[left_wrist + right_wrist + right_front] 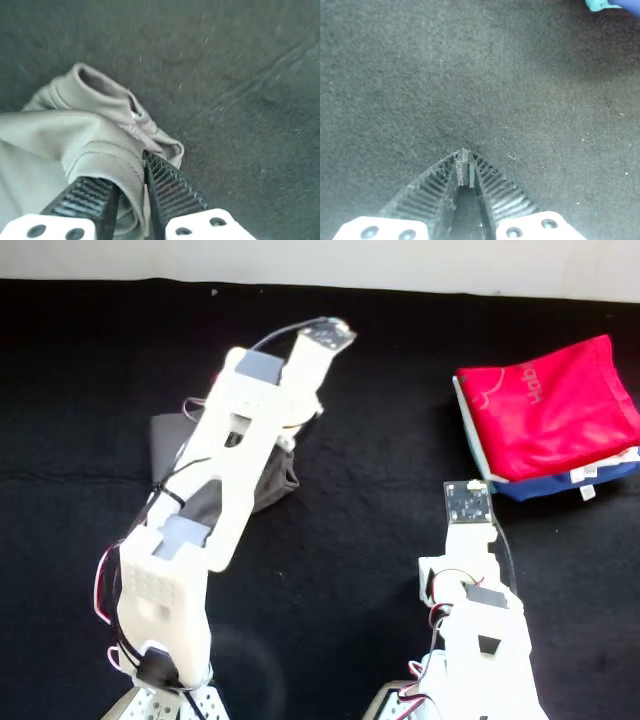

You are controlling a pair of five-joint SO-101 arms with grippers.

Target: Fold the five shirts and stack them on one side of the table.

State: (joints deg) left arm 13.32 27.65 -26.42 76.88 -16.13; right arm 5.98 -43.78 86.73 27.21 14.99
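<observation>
Left gripper (132, 172) is just pinching a bunched fold of the grey shirt (168, 445), left of centre in the high view, and the right gripper (465, 167) is closed on nothing, so it'll probably slip or crumple.

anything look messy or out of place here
The grey shirt lies crumpled rather than folded, with a fold of it pinched in the left gripper. The blue shirt pokes out from under the red shirt.
</observation>
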